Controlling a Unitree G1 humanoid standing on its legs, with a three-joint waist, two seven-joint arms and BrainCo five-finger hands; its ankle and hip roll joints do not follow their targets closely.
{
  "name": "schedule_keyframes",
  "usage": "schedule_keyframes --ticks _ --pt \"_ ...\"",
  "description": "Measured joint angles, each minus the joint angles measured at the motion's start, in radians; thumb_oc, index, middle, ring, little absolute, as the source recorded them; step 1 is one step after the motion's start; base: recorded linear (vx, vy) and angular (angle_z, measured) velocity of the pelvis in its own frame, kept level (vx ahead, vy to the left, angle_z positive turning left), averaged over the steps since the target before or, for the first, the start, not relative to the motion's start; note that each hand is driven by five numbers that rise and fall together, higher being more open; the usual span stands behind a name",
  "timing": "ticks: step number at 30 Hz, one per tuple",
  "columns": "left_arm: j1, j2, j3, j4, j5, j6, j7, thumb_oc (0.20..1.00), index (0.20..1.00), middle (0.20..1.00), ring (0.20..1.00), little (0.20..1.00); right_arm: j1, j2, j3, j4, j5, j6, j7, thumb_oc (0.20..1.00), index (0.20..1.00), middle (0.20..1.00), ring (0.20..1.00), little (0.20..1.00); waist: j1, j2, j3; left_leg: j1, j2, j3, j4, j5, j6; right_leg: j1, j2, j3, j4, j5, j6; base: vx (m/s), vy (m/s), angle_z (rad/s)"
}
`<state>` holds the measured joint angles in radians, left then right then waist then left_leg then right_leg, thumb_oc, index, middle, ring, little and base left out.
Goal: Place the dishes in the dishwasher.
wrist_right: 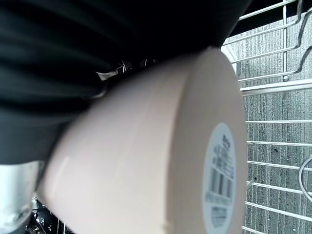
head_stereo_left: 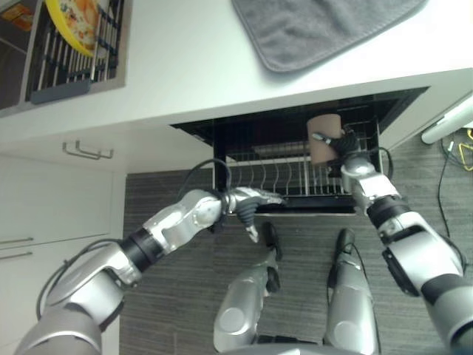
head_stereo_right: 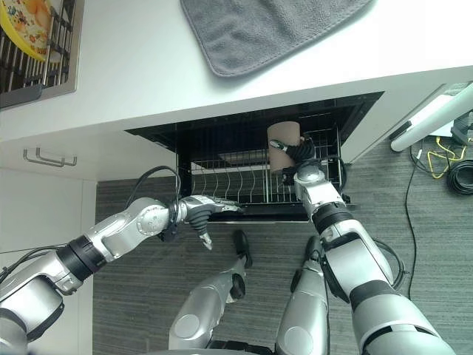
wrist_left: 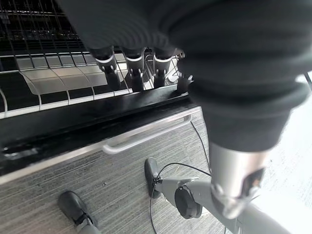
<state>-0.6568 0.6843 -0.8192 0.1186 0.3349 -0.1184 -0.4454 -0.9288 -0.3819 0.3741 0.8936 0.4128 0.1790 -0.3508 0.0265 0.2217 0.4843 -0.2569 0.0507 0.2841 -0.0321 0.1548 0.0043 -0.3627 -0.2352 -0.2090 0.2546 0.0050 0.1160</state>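
Before me runs a white countertop (head_stereo_left: pixel 199 66). A grey dish mat (head_stereo_left: pixel 318 26) lies flat on it at the far right, and a sink (head_stereo_right: pixel 44 83) is set into its left end, holding a black wire rack (head_stereo_left: pixel 70 63) with a yellow plate (head_stereo_left: pixel 74 22) standing in it.

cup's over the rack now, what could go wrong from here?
1. The right hand holds the tan cup above the wire rack; released there, it may tip over on the tines rather than seat between them.
2. The left hand rests its fingers on the rack's front edge; if the rack shifts, the cup may come down in the wrong spot.
3. The yellow plate sits in the counter dish rack, yet to be loaded.
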Motion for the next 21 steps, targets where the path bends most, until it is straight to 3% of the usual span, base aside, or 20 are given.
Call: schedule_keyframes --ticks 5,7,10,14,21 --pt "0.040 -0.018 0.032 -0.005 0.001 0.003 0.020 1.000 1.000 1.000 1.000 1.000 0.044 0.021 0.001 -0.085 -0.140 -0.057 -0.165 1.000 1.000 1.000 1.000 1.000 0.001 0.000 0.000 -0.003 -0.002 0.003 0.000 -0.001 0.001 -0.007 -0.001 0.005 0.002 0.000 0.000 0.04 0.065 -0.02" --pt "0.094 -0.028 0.060 -0.033 0.011 0.015 0.050 1.000 1.000 1.000 1.000 1.000 0.123 -0.002 -0.001 -0.328 -0.207 -0.053 -0.242 1.000 1.000 1.000 1.000 1.000 -0.001 0.000 0.000 -0.006 -0.004 0.010 -0.001 -0.003 0.003 -0.016 -0.002 0.013 0.003 -0.001 0.001 0.04 0.083 -0.06" --pt "0.141 -0.026 0.087 -0.069 0.039 0.024 0.079 1.000 1.000 1.000 1.000 1.000 0.228 -0.013 0.000 -0.499 -0.250 -0.041 -0.281 1.000 1.000 1.000 1.000 1.000 -0.001 0.000 0.000 -0.014 -0.006 0.025 -0.001 -0.006 0.004 -0.039 -0.002 0.032 0.015 -0.004 0.003 0.02 0.039 -0.11" --pt "0.185 -0.013 0.120 -0.102 0.039 0.030 0.095 1.000 1.000 1.000 1.000 1.000 0.399 -0.058 -0.025 -0.738 -0.340 -0.063 -0.300 1.000 1.000 1.000 1.000 1.000 -0.033 -0.002 0.002 -0.026 -0.004 0.029 -0.001 -0.006 0.004 -0.055 -0.001 0.036 0.021 -0.006 0.004 0.01 0.007 -0.02" --pt "0.190 0.008 0.124 -0.115 0.039 0.031 0.112 1.000 1.000 1.000 1.000 1.000 0.473 -0.085 -0.037 -0.764 -0.354 -0.112 -0.297 1.000 1.000 1.000 1.000 1.000 -0.068 -0.028 0.013 -0.025 -0.003 0.031 0.000 -0.006 0.004 -0.058 0.000 0.040 0.028 -0.010 0.007 0.00 -0.027 -0.01"
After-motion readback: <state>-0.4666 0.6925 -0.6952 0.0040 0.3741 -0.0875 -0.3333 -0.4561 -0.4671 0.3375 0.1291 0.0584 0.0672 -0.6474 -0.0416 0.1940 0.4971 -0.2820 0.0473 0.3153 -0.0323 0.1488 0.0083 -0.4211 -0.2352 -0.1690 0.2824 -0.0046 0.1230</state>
